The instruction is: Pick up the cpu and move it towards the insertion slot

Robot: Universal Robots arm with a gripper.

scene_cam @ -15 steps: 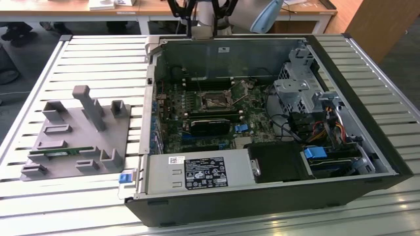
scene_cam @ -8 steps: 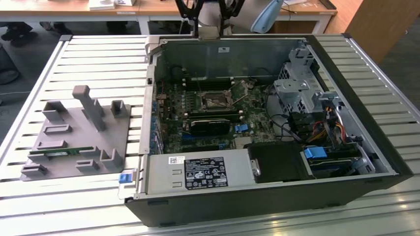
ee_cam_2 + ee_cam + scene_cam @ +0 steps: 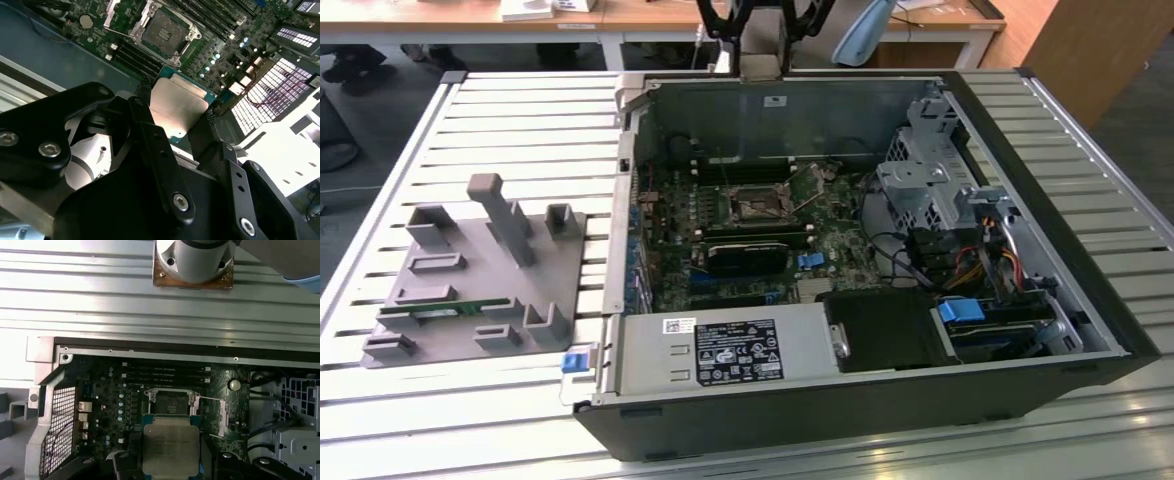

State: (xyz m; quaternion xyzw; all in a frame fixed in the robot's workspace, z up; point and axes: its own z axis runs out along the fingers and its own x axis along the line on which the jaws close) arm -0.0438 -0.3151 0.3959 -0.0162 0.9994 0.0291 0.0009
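Observation:
The cpu [image 3: 177,102] [image 3: 170,445], a flat square chip with a shiny silver top and a thin pale rim, hangs in the air. My gripper [image 3: 177,122] [image 3: 172,467] is shut on it, with a dark finger on either side. Beyond the chip lies the insertion slot [image 3: 167,32] [image 3: 170,402], a square socket with a dark centre and a silvery frame on the green motherboard. In the exterior view the gripper [image 3: 759,62] hovers over the far wall of the open computer case. The insertion slot [image 3: 754,205] sits nearer the camera, in the middle of the board.
The case walls [image 3: 774,110] ring the board. A labelled power supply [image 3: 727,352], a drive cage [image 3: 921,185] and cables [image 3: 974,265] crowd its near and right sides. On the slatted table [image 3: 520,110] at the exterior view's left stands a grey fixture [image 3: 467,290] holding a green memory stick [image 3: 454,312].

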